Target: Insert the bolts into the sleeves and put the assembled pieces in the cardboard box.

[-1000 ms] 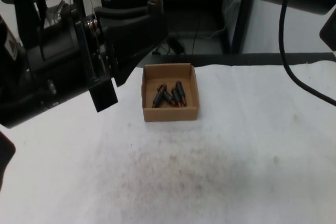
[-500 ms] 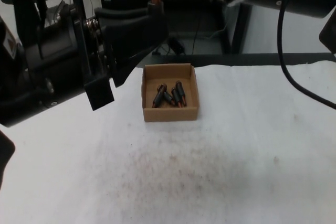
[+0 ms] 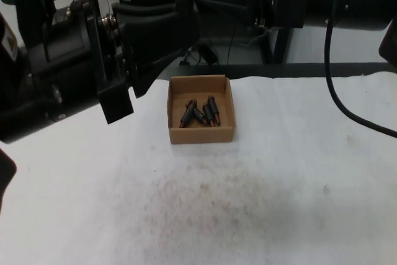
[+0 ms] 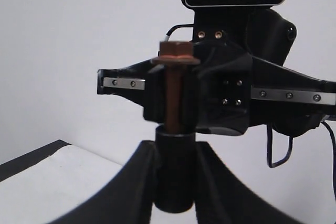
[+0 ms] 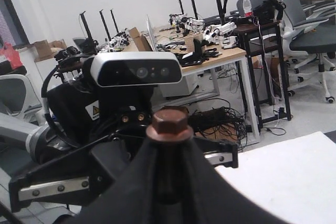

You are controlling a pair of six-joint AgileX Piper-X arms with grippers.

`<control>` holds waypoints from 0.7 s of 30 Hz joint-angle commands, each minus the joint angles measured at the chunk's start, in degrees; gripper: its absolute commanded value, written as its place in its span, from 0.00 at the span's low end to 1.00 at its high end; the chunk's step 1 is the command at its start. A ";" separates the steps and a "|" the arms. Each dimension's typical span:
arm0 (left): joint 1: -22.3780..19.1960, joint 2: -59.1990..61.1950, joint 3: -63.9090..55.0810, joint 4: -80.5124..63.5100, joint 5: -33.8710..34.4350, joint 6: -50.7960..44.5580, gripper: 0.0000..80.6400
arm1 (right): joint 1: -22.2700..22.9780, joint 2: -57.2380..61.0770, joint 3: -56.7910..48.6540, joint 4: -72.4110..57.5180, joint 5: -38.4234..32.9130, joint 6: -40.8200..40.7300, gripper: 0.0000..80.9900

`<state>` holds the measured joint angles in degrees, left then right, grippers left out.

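Item 1. Cardboard box (image 3: 201, 134): open-topped, resting on the tabletop (image 3: 279, 172), which is covered in a white, stained cloth. The box sits toward the far edge.

Item 2. Assembled pieces (image 3: 200, 113): a small cluster of dark sleeves with copper-coloured bolts, lying loosely together inside the box. The exact count is hard to tell.

Item 3. Left gripper (image 4: 174, 153): raised off the tabletop, jaws clenched on a black sleeve (image 4: 173, 187) that is held upright between them.

Item 4. Bolt (image 4: 173, 98): copper-coloured with a hexagonal head, standing upright. Its lower end is inside the sleeve's mouth, and most of the shaft is still exposed above it.

Item 5. Right gripper (image 5: 168, 145): facing the left gripper at close range, jaws closed on the bolt just under its head.

Item 6. An arm (image 3: 93, 60): a black body, held above the tabletop to one side of the box.
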<state>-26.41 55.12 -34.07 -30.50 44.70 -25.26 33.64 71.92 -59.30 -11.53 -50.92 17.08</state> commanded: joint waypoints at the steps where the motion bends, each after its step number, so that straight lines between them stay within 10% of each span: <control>1: 0.09 -0.33 -1.22 -2.38 0.04 -0.03 0.00 | -0.20 -0.17 -0.25 1.48 -0.24 -0.43 0.19; 6: 0.09 -0.33 -1.22 -2.38 0.65 -0.03 0.00 | -0.20 -0.17 -0.25 1.48 1.81 -0.01 0.54; 21: 0.09 -0.33 -1.22 -2.38 0.39 0.57 0.00 | -0.20 -0.17 -0.25 2.01 2.10 0.03 0.55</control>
<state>-26.41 55.12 -34.16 -30.50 45.42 -25.26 33.55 71.92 -59.30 -11.06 -48.25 17.13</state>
